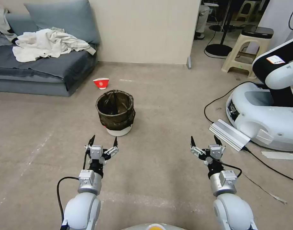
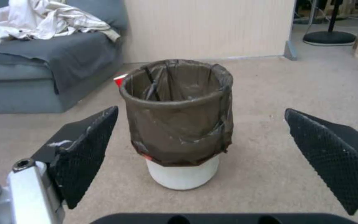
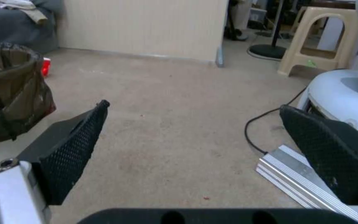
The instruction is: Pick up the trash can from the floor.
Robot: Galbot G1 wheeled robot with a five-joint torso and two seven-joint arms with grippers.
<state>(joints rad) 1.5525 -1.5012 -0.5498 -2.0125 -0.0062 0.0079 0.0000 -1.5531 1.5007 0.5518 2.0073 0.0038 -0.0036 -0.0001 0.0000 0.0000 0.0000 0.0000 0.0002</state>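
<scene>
- The bin [image 1: 115, 112] stands upright on the floor [image 1: 165, 105], just ahead of my left tool [image 1: 103, 141], spread wide.
- My right tool [image 1: 204, 141], also wide, sits well apart.

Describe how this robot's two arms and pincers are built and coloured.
Both arms have rounded white shells narrowing to silver-grey metal wrist blocks. A black cable loops beside each forearm. The left pincer and right pincer each carry two pointed black fingers on a black and silver hub. Up close, the finger pads are black with a fine diamond-grid texture, bolted to silver brackets.
</scene>
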